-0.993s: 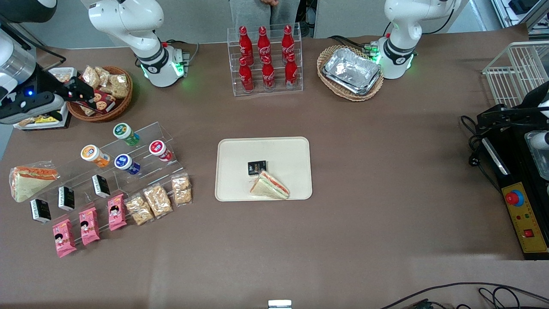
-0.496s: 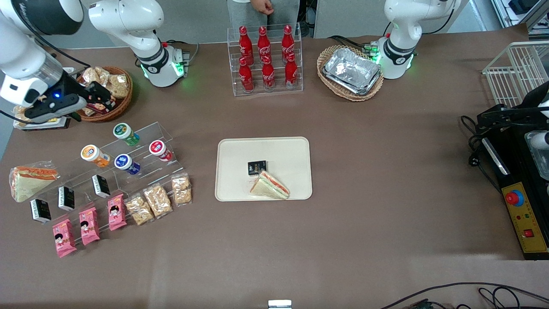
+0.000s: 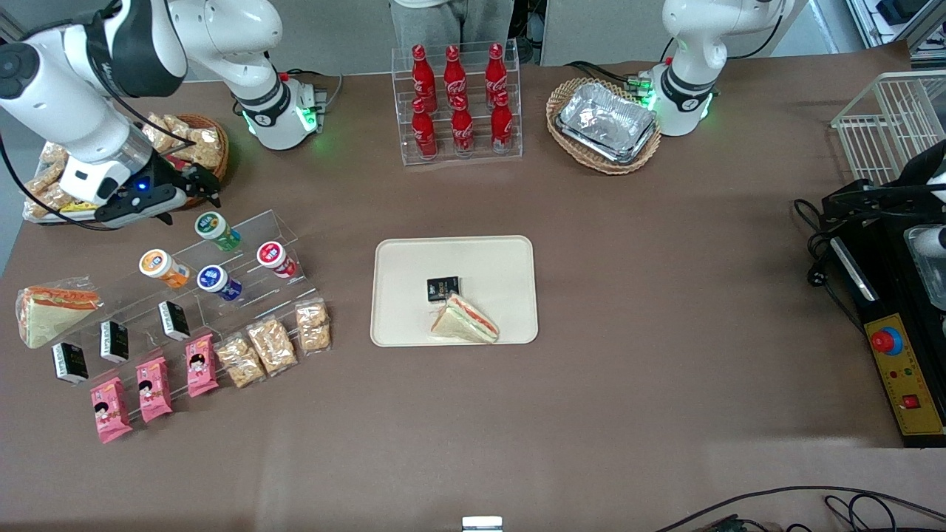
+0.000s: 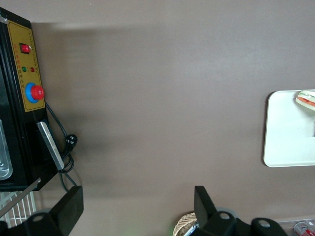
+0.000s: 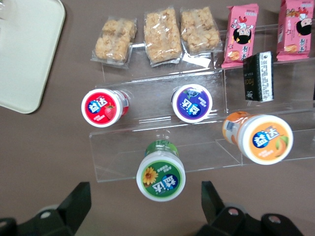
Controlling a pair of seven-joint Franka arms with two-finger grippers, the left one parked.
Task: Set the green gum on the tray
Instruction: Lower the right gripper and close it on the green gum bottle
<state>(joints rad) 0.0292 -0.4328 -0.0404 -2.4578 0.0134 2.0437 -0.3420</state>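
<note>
The green gum [image 3: 216, 230] is a green canister with a white lid, lying on the top step of a clear acrylic rack [image 3: 222, 277]. In the right wrist view the green gum [image 5: 161, 176] shows its lid with a flower label. My gripper [image 3: 194, 179] hangs open just above the rack's top edge, a little farther from the front camera than the gum. In the right wrist view my gripper [image 5: 146, 206] has its fingers wide apart, with the gum's lid between them and not touched. The cream tray [image 3: 454, 290] lies mid-table and holds a sandwich and a black packet. The tray's corner [image 5: 29, 54] shows in the wrist view.
On the rack lie an orange canister [image 3: 164, 267], a blue one [image 3: 217, 281] and a red one [image 3: 276, 258], with black packets, pink packets and snack bags lower down. A snack basket [image 3: 188, 159] stands close by my gripper. Cola bottles [image 3: 457, 100] and foil trays [image 3: 606, 122] stand near the arm bases.
My arm has swung from the table's edge past the snack basket toward the rack. The gripper is now close over the green gum. Nothing on the table has moved.
</note>
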